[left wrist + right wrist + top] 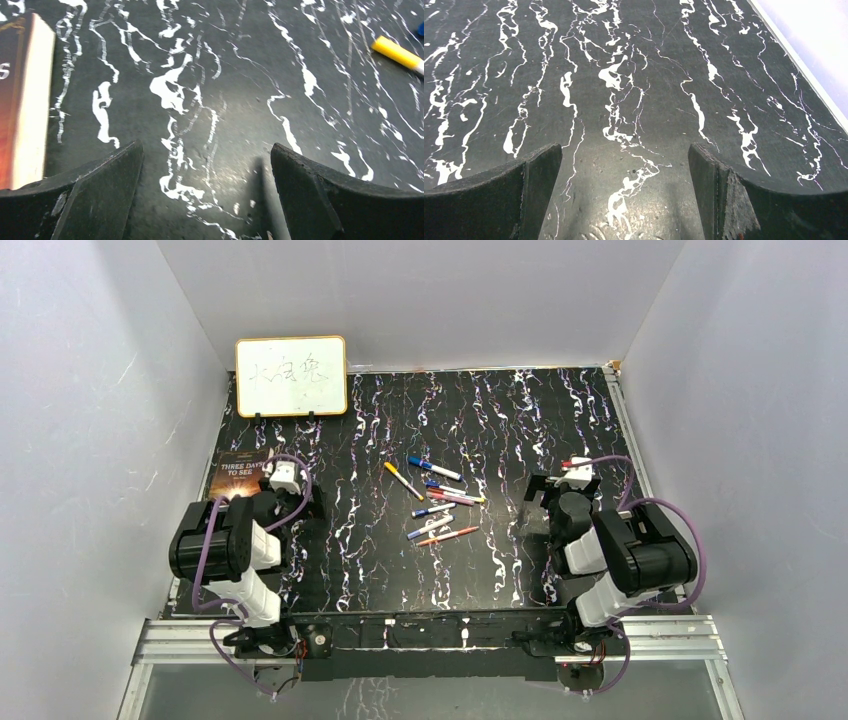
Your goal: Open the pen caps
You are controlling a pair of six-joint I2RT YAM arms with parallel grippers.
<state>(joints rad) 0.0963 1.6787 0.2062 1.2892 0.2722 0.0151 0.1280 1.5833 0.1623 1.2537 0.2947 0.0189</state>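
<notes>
Several marker pens point(437, 500) lie in a loose cluster at the middle of the black marbled table. One white pen has a blue cap point(413, 460) at its left end. Another has a yellow cap point(390, 467), which also shows at the upper right of the left wrist view point(397, 53). My left gripper point(287, 472) point(205, 145) is open and empty, low over bare table left of the pens. My right gripper point(577, 472) point(624, 147) is open and empty, low over bare table right of the pens.
A book point(237, 475) point(22, 100) lies just left of my left gripper. A small whiteboard point(291, 376) stands at the back left. White walls enclose the table on three sides; a metal rail runs along the right edge point(804, 75).
</notes>
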